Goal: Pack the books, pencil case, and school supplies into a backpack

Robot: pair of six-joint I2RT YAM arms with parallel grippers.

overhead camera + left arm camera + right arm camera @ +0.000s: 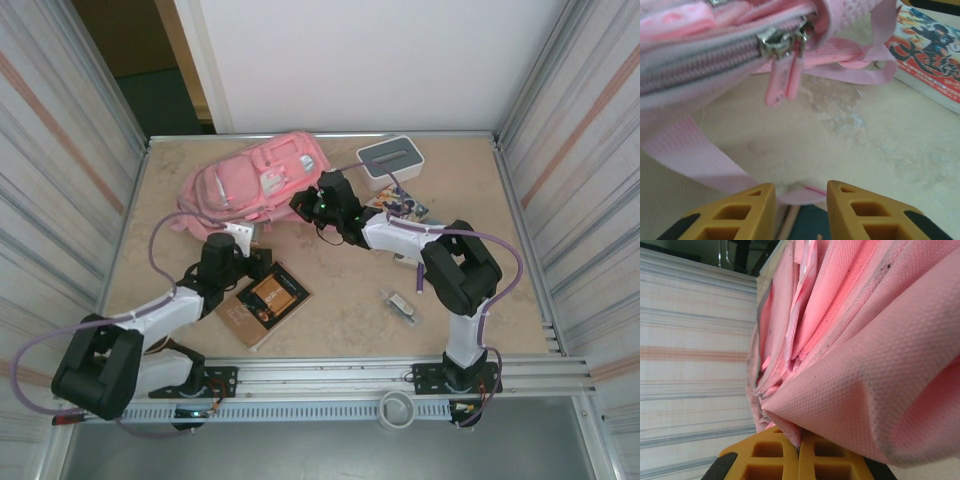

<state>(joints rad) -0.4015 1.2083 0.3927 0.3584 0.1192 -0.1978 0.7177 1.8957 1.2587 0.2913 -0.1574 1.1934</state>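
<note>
Backpack: soft pink woven fabric, inside not visible. Zip ahead-left of left gripper looks closed, with two pink pulls hanging off it. Left fingers are part-spread with the end of the flat strap lying in the gap; can't tell if it's pinched. Right gripper is pressed together on a fold of backpack cloth. Brown book lies flat just behind the left gripper, cartoon book ahead-right. Left arm is low and reaching forward. Right arm is bent, reaching across to its left.

The cartoon book runs off the right edge.
</note>
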